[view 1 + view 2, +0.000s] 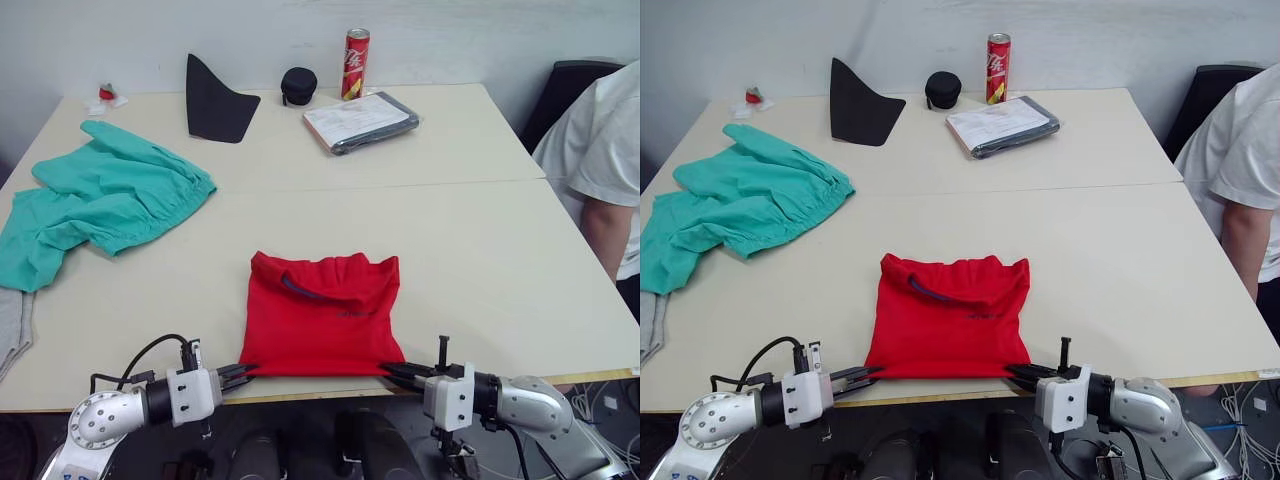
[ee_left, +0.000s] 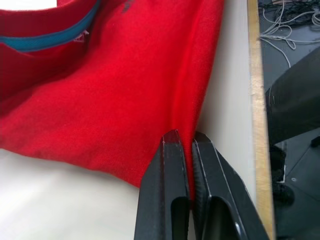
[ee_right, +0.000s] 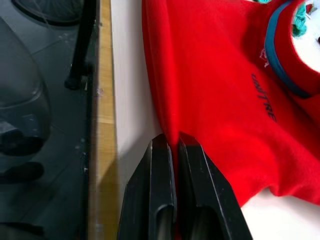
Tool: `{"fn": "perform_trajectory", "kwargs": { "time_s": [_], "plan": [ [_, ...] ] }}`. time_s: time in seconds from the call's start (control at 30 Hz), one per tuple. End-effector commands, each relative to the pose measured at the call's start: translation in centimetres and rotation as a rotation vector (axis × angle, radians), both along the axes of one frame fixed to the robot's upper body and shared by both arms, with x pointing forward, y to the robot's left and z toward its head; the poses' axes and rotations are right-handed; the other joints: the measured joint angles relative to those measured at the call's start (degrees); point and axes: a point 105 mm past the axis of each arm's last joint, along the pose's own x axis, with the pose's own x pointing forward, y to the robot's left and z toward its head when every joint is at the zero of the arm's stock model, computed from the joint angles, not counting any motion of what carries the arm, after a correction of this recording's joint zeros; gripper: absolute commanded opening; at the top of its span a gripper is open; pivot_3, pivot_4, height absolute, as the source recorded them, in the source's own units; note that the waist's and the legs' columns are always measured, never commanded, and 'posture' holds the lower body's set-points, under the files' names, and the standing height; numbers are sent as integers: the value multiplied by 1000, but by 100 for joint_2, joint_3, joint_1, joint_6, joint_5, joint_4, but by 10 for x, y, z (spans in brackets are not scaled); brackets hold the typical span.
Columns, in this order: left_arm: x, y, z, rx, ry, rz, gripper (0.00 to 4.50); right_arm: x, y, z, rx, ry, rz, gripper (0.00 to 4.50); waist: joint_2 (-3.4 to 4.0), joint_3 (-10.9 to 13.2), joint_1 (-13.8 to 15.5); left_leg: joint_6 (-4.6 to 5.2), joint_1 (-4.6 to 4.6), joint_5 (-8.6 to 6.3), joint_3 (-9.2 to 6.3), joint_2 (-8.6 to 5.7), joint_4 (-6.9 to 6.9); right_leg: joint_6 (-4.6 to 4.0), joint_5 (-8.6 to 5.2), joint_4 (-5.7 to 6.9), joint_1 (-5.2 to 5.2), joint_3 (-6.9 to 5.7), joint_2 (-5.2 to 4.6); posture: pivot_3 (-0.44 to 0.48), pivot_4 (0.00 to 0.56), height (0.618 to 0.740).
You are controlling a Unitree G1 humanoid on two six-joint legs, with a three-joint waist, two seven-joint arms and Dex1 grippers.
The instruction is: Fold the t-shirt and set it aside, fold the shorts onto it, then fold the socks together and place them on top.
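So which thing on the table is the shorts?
Look at the big cream table, on the robot's left side. The crumpled teal-green soft fabric shorts lie there, left of the folded bright red t-shirt. Nothing else there is green.

A pale desk (image 1: 480, 250) with a seam across its middle carries everything. The folded red t-shirt (image 1: 320, 318) lies near the front edge. The teal shorts (image 1: 95, 200) sprawl at the left, with a grey sock (image 1: 12, 325) at the left edge. Along the far side sit a black pointed fabric piece (image 1: 212, 102), a black round pouch (image 1: 298, 85), a red can (image 1: 355, 63) and a wrapped packet (image 1: 360, 121).
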Motion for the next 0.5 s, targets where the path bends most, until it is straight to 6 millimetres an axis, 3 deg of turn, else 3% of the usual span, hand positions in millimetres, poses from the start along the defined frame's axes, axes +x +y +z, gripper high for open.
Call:
{"fn": "perform_trajectory", "kwargs": {
  "time_s": [0.03, 0.07, 0.2, 0.23, 0.3, 0.43, 0.5],
  "plan": [
    [-2, 13, 8, -14, 30, 55, 248, 2, -7, 6, 76, 57, -49, 0, 0, 0, 0, 0, -1, 0, 0, 0, -1, 0, 0, 0, -1, 0, 0, 0, 150, 740],
    [-3, 12, 9, -27, 47, 55, 526, 0, -6, 6, 93, 80, -45, 0, 0, 0, 0, 0, -1, 0, -1, 0, -2, 0, 0, -2, 0, 0, 1, 0, 150, 740],
    [-4, 19, 17, -23, 69, 58, 1669, -5, -10, 9, 100, 153, -10, 1021, -1, 1, 1, 0, -1, 0, -2, 0, -5, 0, -1, -4, -1, -1, 3, 0, 150, 740],
    [-11, 22, 21, -53, 160, 43, 2015, -11, -13, 15, 115, 223, 8, 1376, -2, 0, 1, 1, -2, 0, -2, 0, -4, 0, -1, -4, -1, -1, 3, 0, 150, 740],
    [-21, 25, 31, -97, 286, 11, 2055, -24, -16, 28, 159, 363, 47, 2072, -3, 2, 2, 2, -6, -2, -3, 1, -4, 1, -2, -7, -3, -1, 2, 0, 150, 740],
    [-17, 30, 50, -114, 349, -29, 2055, -27, -21, 59, 245, 487, 70, 2072, -3, 2, 14, 4, -4, -3, -13, 0, -7, 5, -5, -14, 2, -3, 4, 0, 150, 740],
    [-7, 23, 56, -144, 342, -55, 2055, -16, -21, 65, 237, 467, 65, 1624, -3, 2, 18, 6, -5, -2, -15, -1, -5, 5, -5, -18, 4, -3, 5, 0, 150, 740]
  ]
}}
